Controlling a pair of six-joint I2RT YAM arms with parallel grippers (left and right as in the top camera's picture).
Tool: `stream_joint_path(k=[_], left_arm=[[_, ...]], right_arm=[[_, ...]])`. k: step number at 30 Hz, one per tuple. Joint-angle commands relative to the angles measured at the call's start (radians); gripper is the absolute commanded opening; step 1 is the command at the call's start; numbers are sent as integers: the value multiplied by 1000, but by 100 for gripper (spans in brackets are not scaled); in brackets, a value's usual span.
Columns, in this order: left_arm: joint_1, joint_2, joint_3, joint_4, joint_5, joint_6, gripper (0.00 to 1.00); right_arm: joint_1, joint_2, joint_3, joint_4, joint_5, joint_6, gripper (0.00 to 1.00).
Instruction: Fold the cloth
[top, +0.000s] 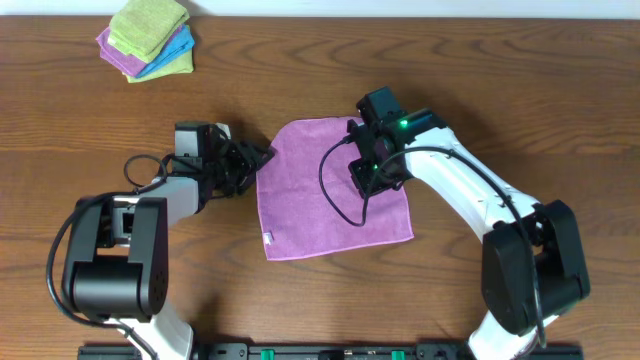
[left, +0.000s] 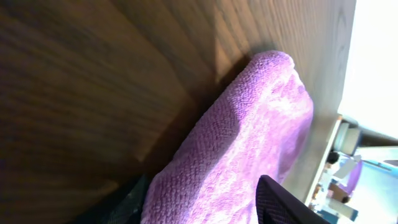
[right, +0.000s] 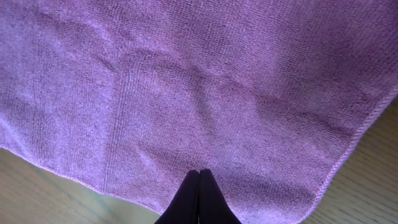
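Lilac cloth, limp and light, lies spread in the middle of the worktop.
It lies flat except along its left edge, which humps up at the left hand; the fingers flank that ridge, but whether they grip it cannot be told. The right hand is closed, tips together above the fabric, pinching nothing. Soft and droopy, the cloth probably needs a firm pinch at a corner.
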Motion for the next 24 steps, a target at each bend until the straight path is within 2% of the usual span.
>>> stream_joint_path(k=[1, 6, 13, 24], left_arm=[[0, 68, -23, -21, -41, -47, 58], [0, 118, -23, 78, -6, -92, 58], [0, 181, -23, 230, 0, -151, 59], [-1, 197, -22, 375, -54, -217, 62]], right_arm=[[-6, -13, 1, 0, -40, -34, 1], [4, -12, -63, 34, -121, -45, 2], [46, -12, -185, 166, -145, -6, 1], [100, 0, -209, 255, -157, 6, 2]])
